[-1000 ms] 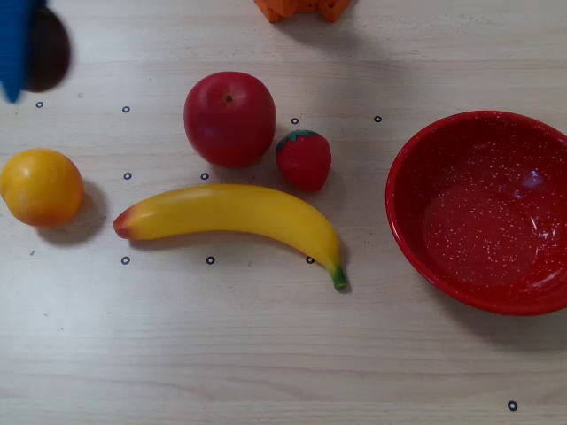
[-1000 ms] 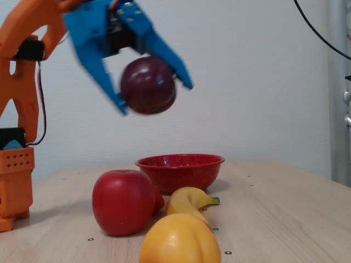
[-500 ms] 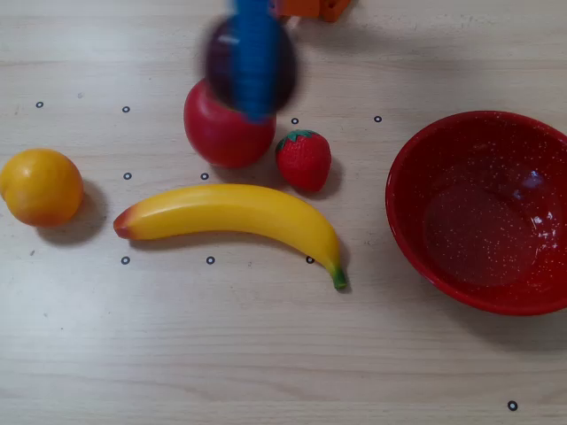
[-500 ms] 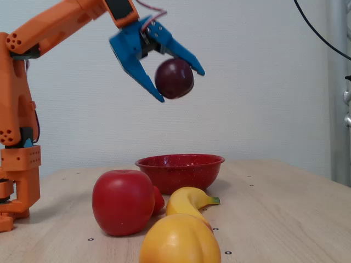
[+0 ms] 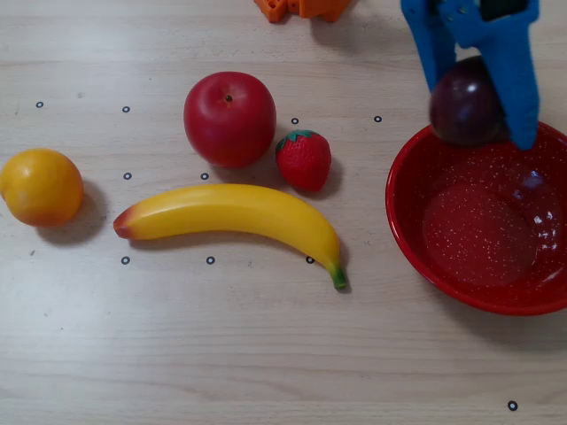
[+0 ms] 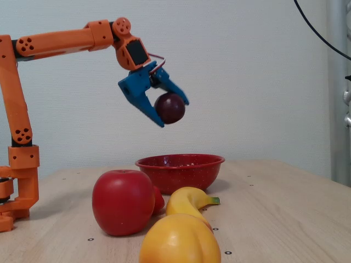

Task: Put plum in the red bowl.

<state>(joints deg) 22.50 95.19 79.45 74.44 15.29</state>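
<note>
- The plum [image 6: 170, 108] is clamped between the blue fingers of the end effector [image 6: 172, 114].
- It is held in the air above the red bowl [image 5: 479, 288], over its rim.

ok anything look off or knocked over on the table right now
Nothing stands out. The apple, strawberry, banana and orange lie undisturbed on the table, and the red bowl sits level and empty. The gripper holds the plum in its jaws above the bowl's rim.

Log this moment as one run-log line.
gripper: shut on plum | position: above red bowl rim | released: no
</note>
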